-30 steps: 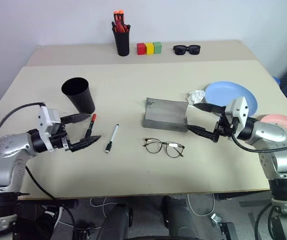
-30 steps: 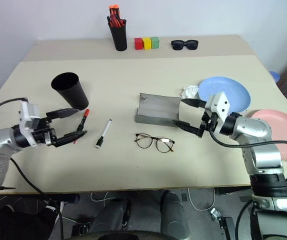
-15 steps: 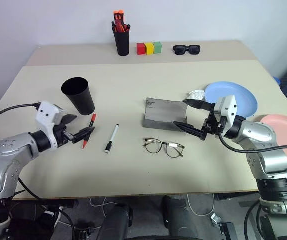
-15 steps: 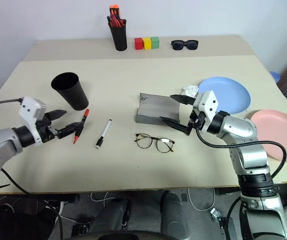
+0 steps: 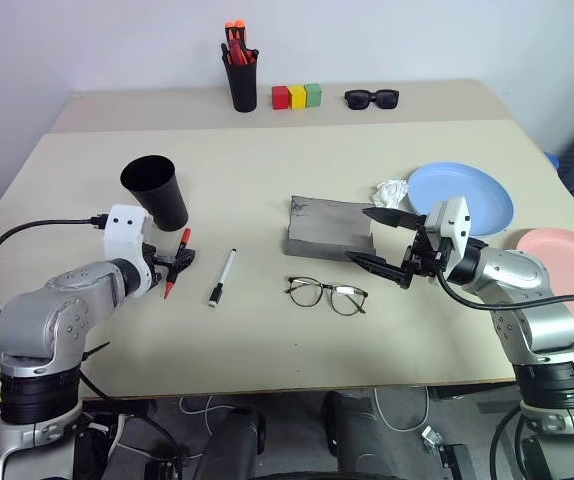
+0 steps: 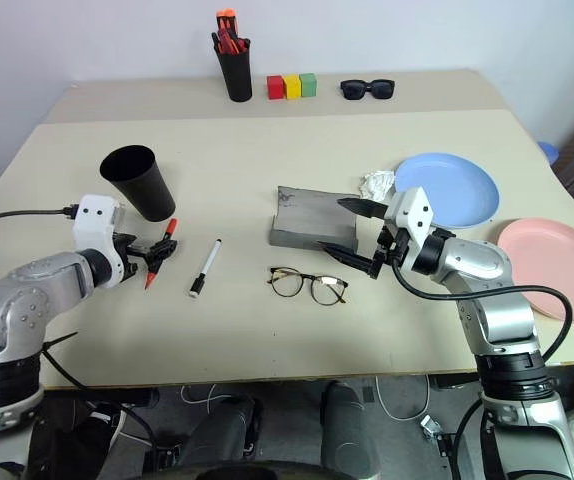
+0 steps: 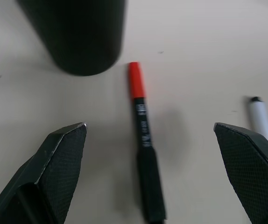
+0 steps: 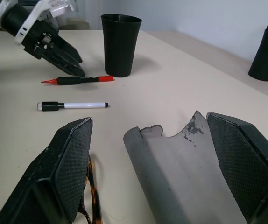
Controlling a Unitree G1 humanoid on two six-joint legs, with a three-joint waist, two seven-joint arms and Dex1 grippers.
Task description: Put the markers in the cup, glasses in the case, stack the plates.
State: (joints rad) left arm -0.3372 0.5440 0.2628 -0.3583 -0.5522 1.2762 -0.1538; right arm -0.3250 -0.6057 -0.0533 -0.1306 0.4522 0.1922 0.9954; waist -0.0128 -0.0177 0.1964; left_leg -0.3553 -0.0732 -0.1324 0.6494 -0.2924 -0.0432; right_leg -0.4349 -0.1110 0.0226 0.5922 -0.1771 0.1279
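The red-capped marker (image 7: 141, 140) lies on the table just in front of the black cup (image 5: 155, 190). My left gripper (image 7: 149, 127) is open and points down at this marker, one finger on each side, not touching it. The white marker (image 5: 223, 277) lies a little to its right. The wire-frame glasses (image 5: 328, 295) rest in front of the grey case (image 5: 331, 228). My right gripper (image 5: 359, 235) hangs open at the case's right end, holding nothing. The blue plate (image 5: 461, 197) and the pink plate (image 5: 567, 262) lie apart at the right.
At the back stand a black pen holder (image 5: 242, 80) with orange-capped pens, three coloured blocks (image 5: 298, 96) and dark sunglasses (image 5: 372, 98). A crumpled white scrap (image 5: 391, 190) lies between the case and the blue plate. A cable trails from each arm.
My left gripper has dropped, rolled and tipped downward, coming to straddle the red-capped marker. My right gripper has slid a little left over the case's end. Both stay open.
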